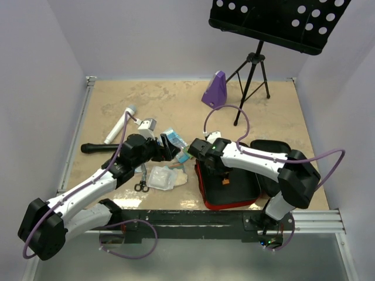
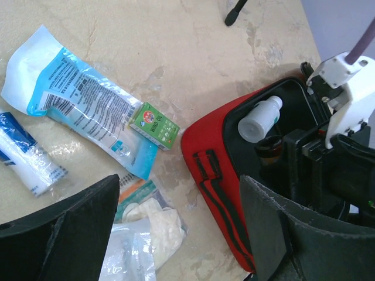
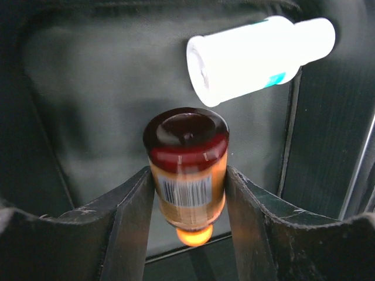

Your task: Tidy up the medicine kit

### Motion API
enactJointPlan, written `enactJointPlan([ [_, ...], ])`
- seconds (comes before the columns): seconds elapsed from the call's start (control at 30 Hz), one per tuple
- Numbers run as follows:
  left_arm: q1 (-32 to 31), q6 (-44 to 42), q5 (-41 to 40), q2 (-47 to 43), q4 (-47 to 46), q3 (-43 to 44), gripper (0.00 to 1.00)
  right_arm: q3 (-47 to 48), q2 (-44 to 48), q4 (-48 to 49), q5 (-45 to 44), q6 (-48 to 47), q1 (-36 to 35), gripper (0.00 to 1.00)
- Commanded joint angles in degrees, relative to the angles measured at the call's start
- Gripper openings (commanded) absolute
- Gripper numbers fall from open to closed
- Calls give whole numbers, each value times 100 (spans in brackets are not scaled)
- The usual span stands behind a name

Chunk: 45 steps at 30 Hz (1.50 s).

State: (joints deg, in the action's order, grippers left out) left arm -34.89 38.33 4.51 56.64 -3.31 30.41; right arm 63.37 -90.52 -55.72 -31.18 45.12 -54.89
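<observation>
medicine kit (image 1: 229,203): lay open on the counter (image 1: 164,99), black lining up.
right arm: forearm stretched left over the kit; right gripper (image 3: 188,175) dipped inside, clamped on a brown bottle (image 3: 187,158).
white bottle (image 3: 252,55): on its side in the kit.
left arm: reached forward; left gripper (image 2: 176,190) spread wide, empty, just left of the kit, above packets (image 2: 94,111).

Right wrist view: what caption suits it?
Right gripper holding a brown bottle inside the kit, beside a white bottle.
</observation>
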Motion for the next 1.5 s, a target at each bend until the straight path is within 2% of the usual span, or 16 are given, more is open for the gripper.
enactJointPlan([
  [0.0, -9, -62, 199, 57, -284, 316, 87, 9, -9, -106, -240, 155, -39, 54],
  [0.13, -9, -53, 252, 40, -310, 351, 87, -36, -176, -158, -354, 137, -48, 63],
  [0.23, -17, -88, 252, -13, -275, 351, 87, -9, -229, -184, -319, 172, -48, 78],
  [0.33, -9, -176, 252, -57, -249, 369, 87, 201, -81, -377, -494, 487, -48, 85],
  [0.43, -157, -570, 427, -31, -249, 526, 87, 526, 665, -159, -284, 743, -48, 88],
  [0.57, -1043, -1694, -63, 390, 566, 1368, 89, 755, 1842, 708, 85, 945, -48, 89],
  [0.7, -1379, -2267, 251, 988, 1007, 1888, 90, 440, 3011, 1887, 279, 840, -48, 90],
  [0.87, -1792, -2821, 638, 1542, 1201, 2187, 88, -79, 4015, 2417, 455, 577, -48, 89],
  [1.1, -2390, -3077, 534, 2912, 1869, 3197, 76, -536, 4323, 2434, 331, 532, -48, 87],
  [1.27, -2593, -2735, 428, 3511, 1659, 3471, 68, -870, 4709, 2681, 437, 620, -48, 86],
  [1.37, -2593, -2436, 401, 3704, 1352, 3454, 60, -1002, 4955, 2655, 402, 656, -48, 86],
  [1.47, -2593, -2111, 209, 3942, 1149, 3454, 45, -1090, 5158, 2611, 350, 717, -48, 85],
])
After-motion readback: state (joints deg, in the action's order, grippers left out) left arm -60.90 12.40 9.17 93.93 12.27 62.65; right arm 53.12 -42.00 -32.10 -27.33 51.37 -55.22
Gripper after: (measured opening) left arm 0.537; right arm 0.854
